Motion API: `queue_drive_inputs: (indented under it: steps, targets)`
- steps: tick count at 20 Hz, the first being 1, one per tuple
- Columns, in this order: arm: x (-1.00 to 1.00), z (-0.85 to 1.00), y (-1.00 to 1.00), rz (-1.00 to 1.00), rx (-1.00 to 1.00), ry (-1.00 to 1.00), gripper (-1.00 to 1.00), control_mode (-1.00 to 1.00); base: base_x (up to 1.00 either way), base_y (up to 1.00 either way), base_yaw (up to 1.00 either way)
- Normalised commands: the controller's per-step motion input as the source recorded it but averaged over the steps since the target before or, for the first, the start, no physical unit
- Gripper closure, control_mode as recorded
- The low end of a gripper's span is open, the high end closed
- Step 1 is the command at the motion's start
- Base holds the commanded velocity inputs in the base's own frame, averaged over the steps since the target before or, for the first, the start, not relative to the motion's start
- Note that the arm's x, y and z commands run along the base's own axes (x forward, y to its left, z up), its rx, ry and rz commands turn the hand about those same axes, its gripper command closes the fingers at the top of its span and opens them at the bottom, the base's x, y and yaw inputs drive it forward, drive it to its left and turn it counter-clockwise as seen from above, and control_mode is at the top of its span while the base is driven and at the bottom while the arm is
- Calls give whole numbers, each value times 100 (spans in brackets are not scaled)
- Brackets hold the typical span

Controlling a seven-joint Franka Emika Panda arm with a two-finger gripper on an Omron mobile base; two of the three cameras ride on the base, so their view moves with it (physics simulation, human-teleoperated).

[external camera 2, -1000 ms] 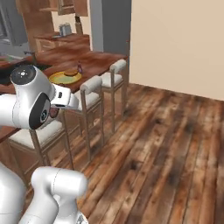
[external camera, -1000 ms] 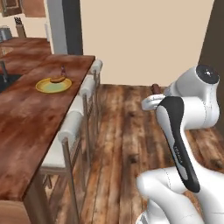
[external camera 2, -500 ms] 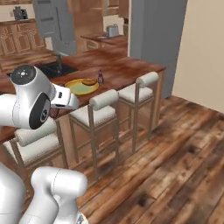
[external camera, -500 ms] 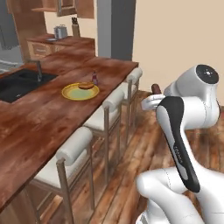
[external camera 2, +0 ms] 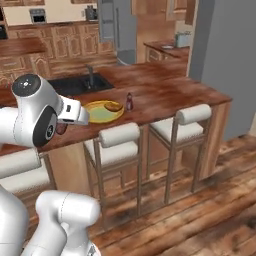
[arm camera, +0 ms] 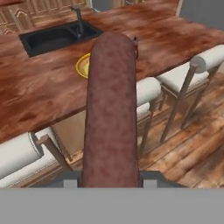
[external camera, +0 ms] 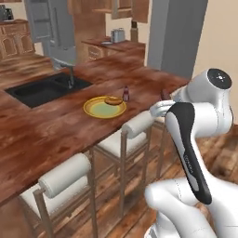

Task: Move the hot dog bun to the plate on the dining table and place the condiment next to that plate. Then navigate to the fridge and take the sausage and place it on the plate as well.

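Here, sausage (arm camera: 111,109) lengthwise toward plate (arm camera: 83,66)

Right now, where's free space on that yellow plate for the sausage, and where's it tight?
The hot dog bun lies on the far side of the plate, near the condiment beside the rim: crowded there. The pale green centre and the near rim toward the stools are bare. The gripper holds the sausage.

Stools (external camera 2: 117,142) line the table (external camera: 42,125) edge — bottle (external camera: 125,93) just beside the plate (external camera: 95,111); bare wood nearer.
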Motion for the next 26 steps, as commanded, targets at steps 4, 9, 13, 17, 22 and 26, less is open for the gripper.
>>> queue_drive_inputs:
  steps: [4,9,13,17,22,26]
  targets:
    - [0,0,0,0,0,0,100,100,79,-66,56]
    - [0,0,0,0,0,0,100,100,72,-61,58]
    - [0,0,0,0,0,0,100,100,74,-61,57]
    - [0,0,0,0,0,0,100,100,85,-61,53]
    - [40,-16,0,9,0,10,100,-100,60,-17,20]
    - [88,-70,18,6,-8,18,100,-100,0,0,0]
